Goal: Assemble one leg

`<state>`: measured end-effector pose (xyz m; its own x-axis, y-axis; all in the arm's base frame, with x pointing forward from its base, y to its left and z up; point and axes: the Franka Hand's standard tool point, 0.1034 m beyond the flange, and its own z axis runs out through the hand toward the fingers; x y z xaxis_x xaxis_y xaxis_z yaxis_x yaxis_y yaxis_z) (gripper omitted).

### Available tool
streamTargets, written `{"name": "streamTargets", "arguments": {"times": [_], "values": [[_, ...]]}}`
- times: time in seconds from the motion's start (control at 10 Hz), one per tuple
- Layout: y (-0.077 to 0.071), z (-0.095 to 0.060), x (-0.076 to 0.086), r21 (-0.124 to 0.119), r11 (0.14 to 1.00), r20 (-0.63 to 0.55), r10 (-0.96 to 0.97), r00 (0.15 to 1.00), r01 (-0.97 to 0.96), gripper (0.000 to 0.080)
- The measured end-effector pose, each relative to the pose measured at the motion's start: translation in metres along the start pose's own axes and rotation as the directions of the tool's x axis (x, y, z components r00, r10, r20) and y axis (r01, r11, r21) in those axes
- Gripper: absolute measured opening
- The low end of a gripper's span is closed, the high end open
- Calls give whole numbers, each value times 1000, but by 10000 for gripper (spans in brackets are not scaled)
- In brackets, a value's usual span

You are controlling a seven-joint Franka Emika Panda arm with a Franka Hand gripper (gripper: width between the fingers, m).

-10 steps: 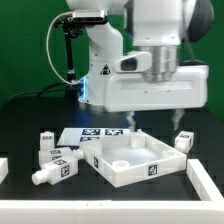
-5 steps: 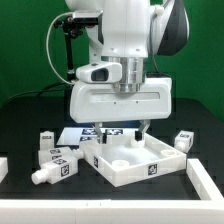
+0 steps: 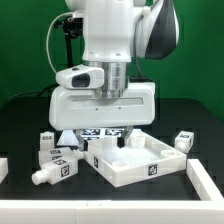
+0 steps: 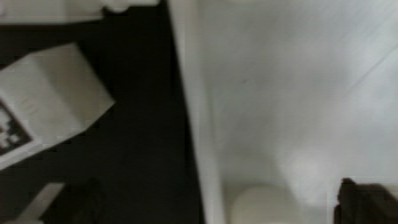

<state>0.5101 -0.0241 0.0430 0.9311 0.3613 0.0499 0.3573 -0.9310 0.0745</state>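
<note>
Three white legs with black-and-white tags lie at the exterior view's left: one at the back [image 3: 47, 139], one in the middle [image 3: 57, 154] and one on its side in front [image 3: 55, 171]. Another leg [image 3: 183, 141] lies at the right. The white tray-like tabletop [image 3: 150, 170] lies in the middle. My gripper [image 3: 105, 137] hangs over the tabletop's back left corner, open and empty. In the wrist view its dark fingertips [image 4: 43, 204] stand wide apart, and the gripper [image 4: 205, 205] straddles the tabletop's wall [image 4: 285, 110].
The marker board [image 3: 92, 132] lies behind the tabletop, partly hidden by my hand. White blocks sit at the table's front corners, left [image 3: 3, 168] and right [image 3: 208, 180]. A white tagged surface [image 4: 39, 100] shows beside the tabletop in the wrist view.
My arm has swung towards the exterior view's left, from over the tabletop's right side to its back left corner. The legs and tabletop have not moved.
</note>
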Motion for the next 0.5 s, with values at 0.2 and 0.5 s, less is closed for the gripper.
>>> {"name": "streamTargets", "arguments": {"times": [0.2, 0.5], "values": [[1, 20, -6, -21, 1000, 3, -6, 1000, 6, 649], [1, 31, -12, -21, 1000, 20, -8, 1000, 8, 649]]}}
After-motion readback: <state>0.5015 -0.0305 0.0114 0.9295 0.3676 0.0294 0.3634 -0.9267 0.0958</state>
